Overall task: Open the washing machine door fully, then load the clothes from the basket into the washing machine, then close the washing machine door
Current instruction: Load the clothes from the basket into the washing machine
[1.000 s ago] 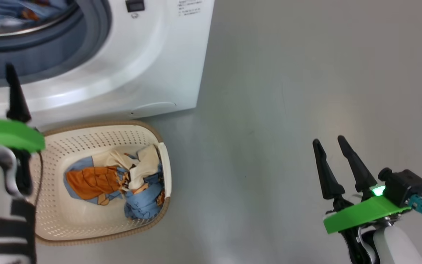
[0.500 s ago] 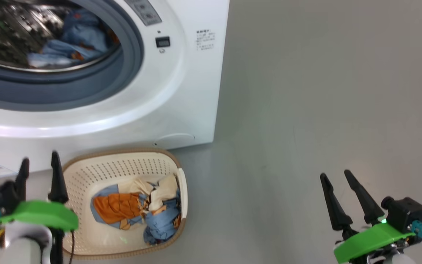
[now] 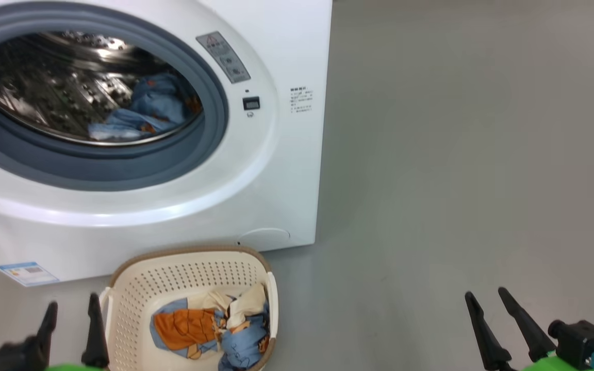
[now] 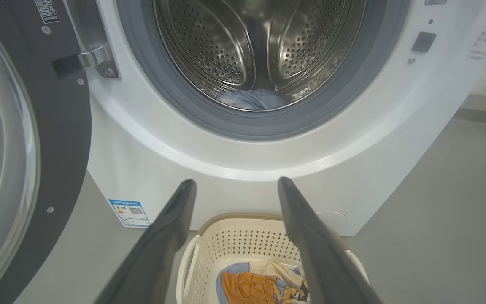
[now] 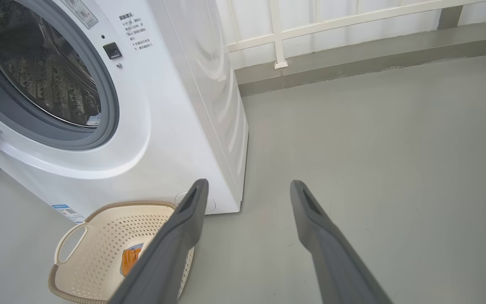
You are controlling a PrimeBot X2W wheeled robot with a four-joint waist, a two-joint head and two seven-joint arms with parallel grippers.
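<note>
The white washing machine point(image 3: 276, 170) stands open, its door point(image 4: 68, 126) swung out to the left, black rim and glass showing. A light blue garment point(image 3: 145, 111) lies in the steel drum point(image 4: 234, 46). On the floor before the machine sits the cream basket point(image 3: 137, 288), holding clothes point(image 3: 209, 330) of blue, orange and cream. My left gripper point(image 3: 72, 305) hovers open just left of the basket; in its wrist view the left gripper point(image 4: 236, 182) is empty above the basket point(image 4: 226, 219). Far to the right, over bare floor, my right gripper point(image 3: 485, 294) is open and empty.
Grey floor point(image 3: 457, 154) stretches to the right of the machine. A white railing and low kerb point(image 5: 352, 46) run along the back wall. A small blue label point(image 3: 26, 272) marks the machine's lower left front.
The head camera has tilted up, bringing the drum opening into view. My left gripper has drawn back from the machine at about the same height. The right gripper has barely moved.
</note>
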